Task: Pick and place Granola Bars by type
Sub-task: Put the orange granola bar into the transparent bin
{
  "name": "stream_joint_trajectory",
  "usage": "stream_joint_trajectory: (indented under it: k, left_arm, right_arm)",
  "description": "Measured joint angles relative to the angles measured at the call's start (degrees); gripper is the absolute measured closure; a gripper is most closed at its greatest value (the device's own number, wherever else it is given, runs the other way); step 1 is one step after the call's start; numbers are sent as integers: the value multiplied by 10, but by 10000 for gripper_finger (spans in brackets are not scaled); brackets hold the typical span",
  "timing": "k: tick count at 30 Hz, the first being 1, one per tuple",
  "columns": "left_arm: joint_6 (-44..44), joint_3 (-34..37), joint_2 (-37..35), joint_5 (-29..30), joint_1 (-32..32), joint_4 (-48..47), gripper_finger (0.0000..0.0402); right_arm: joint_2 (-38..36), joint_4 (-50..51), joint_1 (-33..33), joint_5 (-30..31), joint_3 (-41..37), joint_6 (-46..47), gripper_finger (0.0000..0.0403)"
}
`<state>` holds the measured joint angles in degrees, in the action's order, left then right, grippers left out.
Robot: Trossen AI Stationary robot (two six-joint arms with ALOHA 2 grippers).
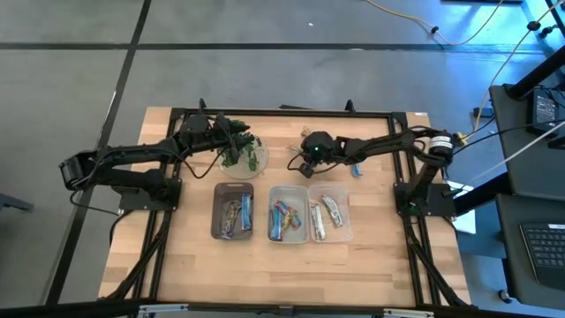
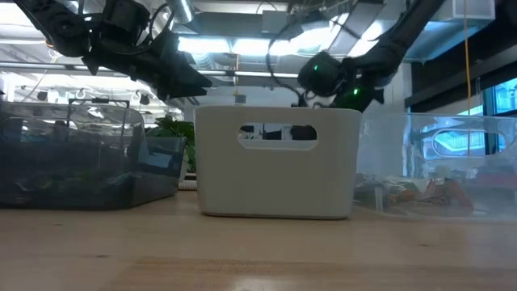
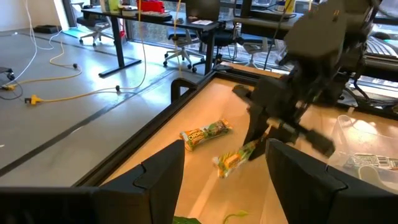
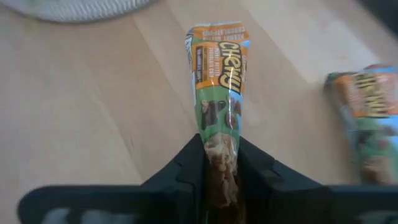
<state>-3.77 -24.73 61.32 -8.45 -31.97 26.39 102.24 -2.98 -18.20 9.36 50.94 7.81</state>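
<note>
**Right gripper clamps a chewy bar**

Wooden tabletop (image 1: 282, 265) carries three bins (image 1: 282, 214) already holding wrapped bars. Behind them, the right gripper (image 4: 219, 163) pinches one end of a green-and-orange granola bar (image 4: 221, 81); a second bar (image 4: 367, 118) lies beside it. Over the plant (image 1: 238, 150), the left gripper (image 3: 217, 165) hovers with fingers spread, grasping nothing.
</note>
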Motion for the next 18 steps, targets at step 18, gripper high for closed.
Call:
stream_joint_trajectory:
  k: [18]
  left_arm:
    - [0,0,0,0,0,0,185]
  right_arm:
    - [-259,322,147,-95,1,199,334]
